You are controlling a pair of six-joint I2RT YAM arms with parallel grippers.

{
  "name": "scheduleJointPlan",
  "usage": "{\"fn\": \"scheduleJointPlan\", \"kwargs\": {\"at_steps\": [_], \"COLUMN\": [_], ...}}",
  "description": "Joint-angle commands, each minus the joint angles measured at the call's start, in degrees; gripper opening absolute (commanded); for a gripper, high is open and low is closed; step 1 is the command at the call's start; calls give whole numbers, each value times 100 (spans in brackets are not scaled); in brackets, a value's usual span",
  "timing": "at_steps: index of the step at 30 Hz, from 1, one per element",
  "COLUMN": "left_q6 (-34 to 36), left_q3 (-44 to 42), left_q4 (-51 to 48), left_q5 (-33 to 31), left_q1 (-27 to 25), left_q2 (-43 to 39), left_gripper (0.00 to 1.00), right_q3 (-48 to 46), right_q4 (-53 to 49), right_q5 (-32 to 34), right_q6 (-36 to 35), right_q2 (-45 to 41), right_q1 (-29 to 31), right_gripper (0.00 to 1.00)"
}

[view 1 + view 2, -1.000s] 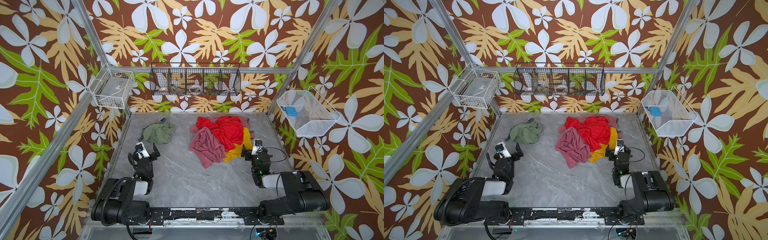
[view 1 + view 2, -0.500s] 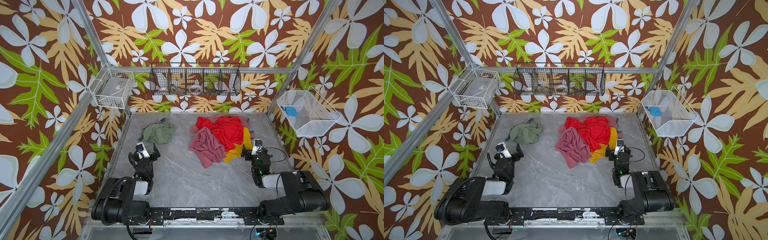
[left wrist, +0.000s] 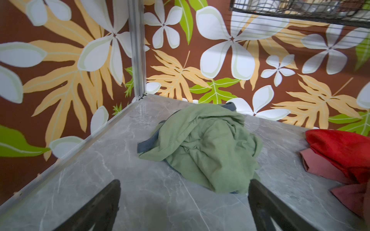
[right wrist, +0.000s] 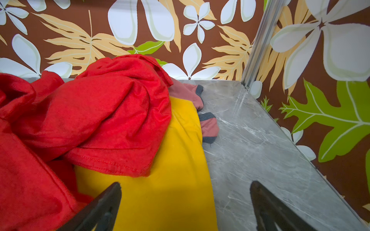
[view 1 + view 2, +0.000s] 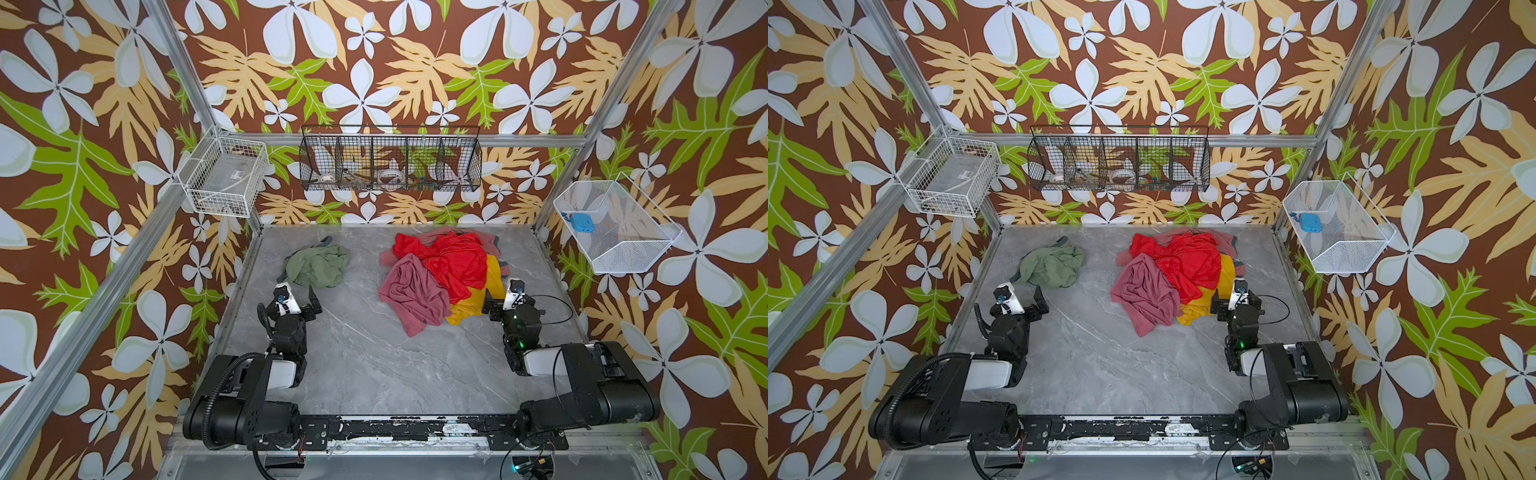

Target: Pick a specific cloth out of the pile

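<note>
The cloth (image 5: 316, 266) (image 5: 1050, 266), sage green with grey trim, lies crumpled by itself at the back left of the table, apart from the pile (image 5: 440, 274) (image 5: 1175, 274). The pile holds bright red, dusty-pink and mustard-yellow cloths. My left gripper (image 5: 296, 296) (image 5: 1019, 297) (image 3: 185, 183) stands open just in front of the green cloth (image 3: 206, 148), with only bare table between its jaws. My right gripper (image 5: 509, 297) (image 5: 1235, 297) (image 4: 186, 184) stands open at the pile's near right side, over the edge of the yellow cloth (image 4: 160, 200), gripping nothing.
The grey marble table (image 5: 374, 365) is boxed in by patterned walls and metal posts. A white wire basket (image 5: 226, 183) hangs on the left wall. A black wire basket (image 5: 390, 164) hangs on the back wall. A white mesh basket (image 5: 611, 226) hangs on the right wall.
</note>
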Motion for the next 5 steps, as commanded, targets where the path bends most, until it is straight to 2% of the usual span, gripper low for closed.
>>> {"fn": "scheduleJointPlan", "kwargs": {"at_steps": [1,5], "left_q6": [134,144], "left_q3": [21,15], "left_q4": [42,59], "left_q5": [248,225], "left_q1": [7,7], "left_q2": [10,10], "left_gripper": [100,100], "right_q3": [10,8], "right_q4": [5,12], "right_q5": [-15,-19], "right_q6": [-18,-20], "right_q2": [6,6], "right_q1": [0,0], "right_gripper": [100,99]}}
